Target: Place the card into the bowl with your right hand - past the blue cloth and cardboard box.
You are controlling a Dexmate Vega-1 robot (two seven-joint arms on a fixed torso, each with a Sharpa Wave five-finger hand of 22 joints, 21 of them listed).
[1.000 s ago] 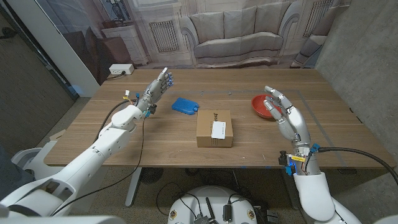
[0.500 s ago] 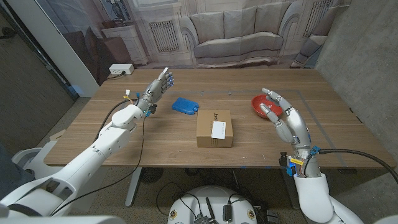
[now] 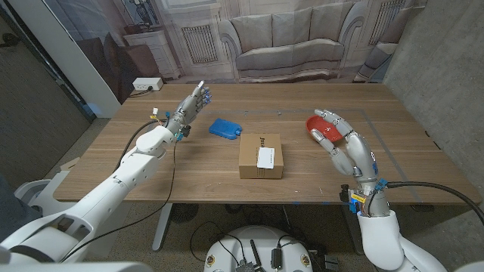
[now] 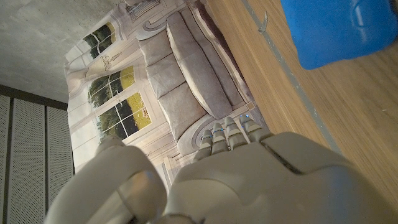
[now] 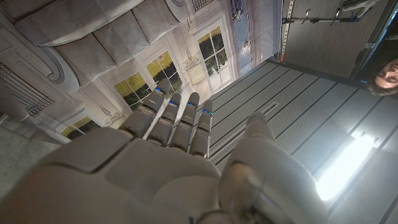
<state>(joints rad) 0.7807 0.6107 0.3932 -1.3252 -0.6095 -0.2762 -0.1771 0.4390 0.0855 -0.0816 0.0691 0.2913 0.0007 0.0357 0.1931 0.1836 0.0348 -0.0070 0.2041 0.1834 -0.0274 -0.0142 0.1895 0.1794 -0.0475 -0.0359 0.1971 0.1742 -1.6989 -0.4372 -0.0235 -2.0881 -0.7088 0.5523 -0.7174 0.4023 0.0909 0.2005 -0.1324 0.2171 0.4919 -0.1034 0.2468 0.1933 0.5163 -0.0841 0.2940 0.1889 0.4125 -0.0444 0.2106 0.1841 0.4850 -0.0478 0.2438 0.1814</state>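
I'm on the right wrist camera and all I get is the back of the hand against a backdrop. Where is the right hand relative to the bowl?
Observer: In the head view the right hand is high above the table, with its fingers only overlapping the red bowl in the picture.
Operator: Is it holding anything?
Observer: I see nothing in it, and the fingers are apart.
Operator: Where are the box and the cloth?
Observer: The cardboard box sits off to the hand's left. The blue cloth lies just behind the box, and both are apart from the bowl.
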